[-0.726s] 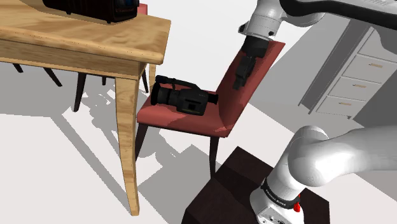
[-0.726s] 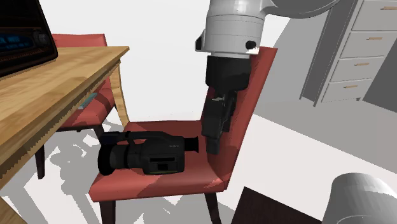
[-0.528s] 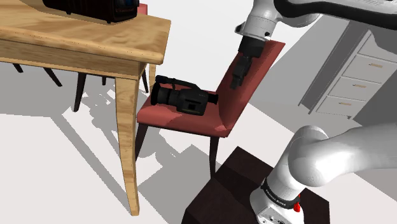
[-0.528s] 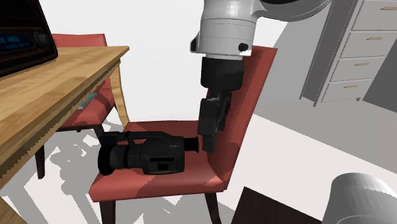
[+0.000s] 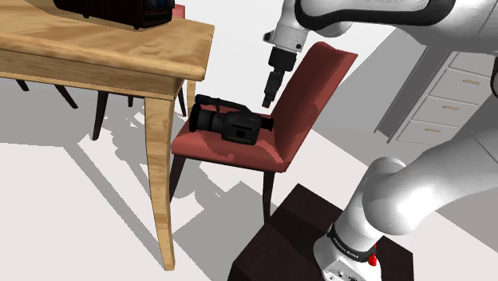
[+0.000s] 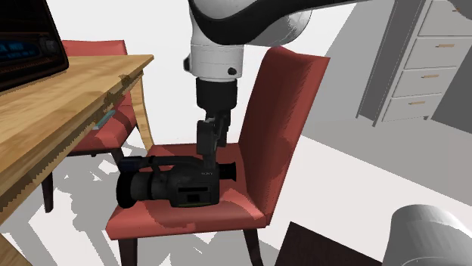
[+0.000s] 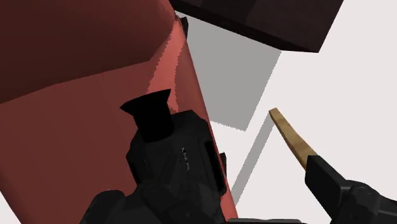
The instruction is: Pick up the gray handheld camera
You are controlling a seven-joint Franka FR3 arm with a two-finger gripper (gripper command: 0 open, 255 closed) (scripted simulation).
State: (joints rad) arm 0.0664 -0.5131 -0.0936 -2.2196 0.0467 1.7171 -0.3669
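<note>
With its 2 fingers apart, the claw hangs just above the dark camera, near its rear end, and the camera's long axis crosses the gap between them.

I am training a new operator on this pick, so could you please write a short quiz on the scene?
1. True or false: the camera lies on the seat of the chair.
2. The gripper is: A) shut on the camera; B) open, just above the camera; C) shut on the chair's back.
3. What colour is the chair?
Key: 1 true; 2 B; 3 red.
</note>
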